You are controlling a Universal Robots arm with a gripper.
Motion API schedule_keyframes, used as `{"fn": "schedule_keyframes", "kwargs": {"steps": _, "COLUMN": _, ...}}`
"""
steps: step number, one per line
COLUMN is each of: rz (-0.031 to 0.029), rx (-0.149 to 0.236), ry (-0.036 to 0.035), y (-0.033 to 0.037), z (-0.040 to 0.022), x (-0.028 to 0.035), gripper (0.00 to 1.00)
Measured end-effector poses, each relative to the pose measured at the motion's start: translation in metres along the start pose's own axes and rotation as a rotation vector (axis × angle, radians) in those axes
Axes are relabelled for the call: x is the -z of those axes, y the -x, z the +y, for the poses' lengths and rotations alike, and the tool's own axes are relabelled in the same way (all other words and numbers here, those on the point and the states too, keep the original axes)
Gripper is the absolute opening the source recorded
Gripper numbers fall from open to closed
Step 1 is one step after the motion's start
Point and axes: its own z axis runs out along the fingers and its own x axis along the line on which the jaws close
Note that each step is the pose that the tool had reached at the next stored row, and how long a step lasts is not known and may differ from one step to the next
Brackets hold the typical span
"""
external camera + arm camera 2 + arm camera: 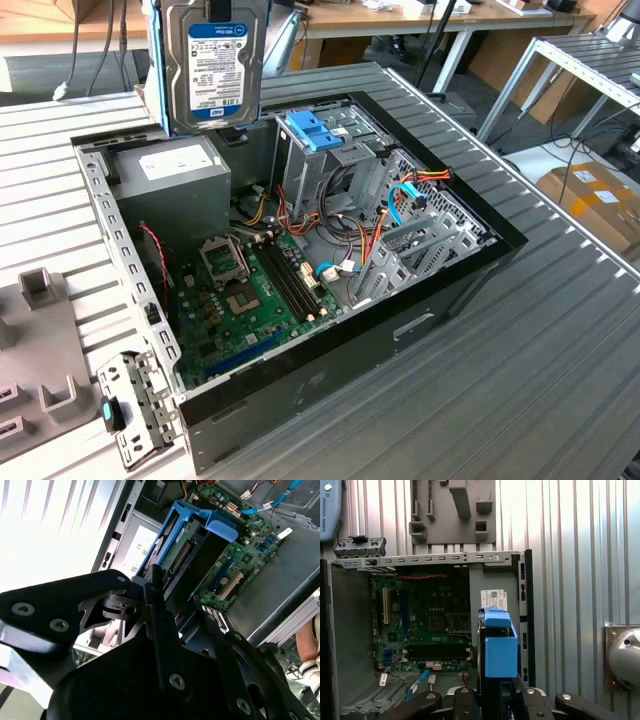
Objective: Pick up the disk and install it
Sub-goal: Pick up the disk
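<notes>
Carry step: disk (212, 65) lifted, not yet installed. Gripper (492, 700) clamped on it, blue rail (500, 650) in its grip. Disk hangs at 12 o'clock edge of open case (330, 385), upright, long axis vertical, label toward exterior camera. Install likely needs rails lined with drive cage (335, 150), 4 o'clock of disk.

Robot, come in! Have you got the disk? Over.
Copy. The gripper: jaws shut on the disk. It hangs upright over the open computer case. Below, the metal cage with blue cap, loose cables beside it.
</notes>
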Motion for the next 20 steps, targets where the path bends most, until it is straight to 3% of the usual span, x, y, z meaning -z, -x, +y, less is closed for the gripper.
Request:
{"fn": "schedule_keyframes", "kwargs": {"steps": 2, "rz": 0.0, "rx": 0.0, "ry": 0.0, "y": 0.0001, "z": -0.0038, "x": 0.0, "gripper": 0.35}}
{"fn": "schedule_keyframes", "kwargs": {"steps": 4, "rz": 0.0, "rx": 0.0, "ry": -0.0001, "y": 0.0006, "z": -0.0142, "x": -0.0002, "gripper": 0.35}}
{"fn": "schedule_keyframes", "kwargs": {"steps": 10, "rz": -0.0001, "rx": 0.0, "ry": -0.0001, "y": 0.0016, "z": -0.0362, "x": -0.0005, "gripper": 0.35}}
{"fn": "schedule_keyframes", "kwargs": {"steps": 15, "rz": -0.0001, "rx": 0.0, "ry": -0.0001, "y": 0.0029, "z": -0.0643, "x": -0.0009, "gripper": 0.35}}
{"fn": "schedule_keyframes", "kwargs": {"steps": 20, "rz": -0.0001, "rx": 0.0, "ry": -0.0001, "y": 0.0036, "z": -0.0795, "x": -0.0012, "gripper": 0.35}}
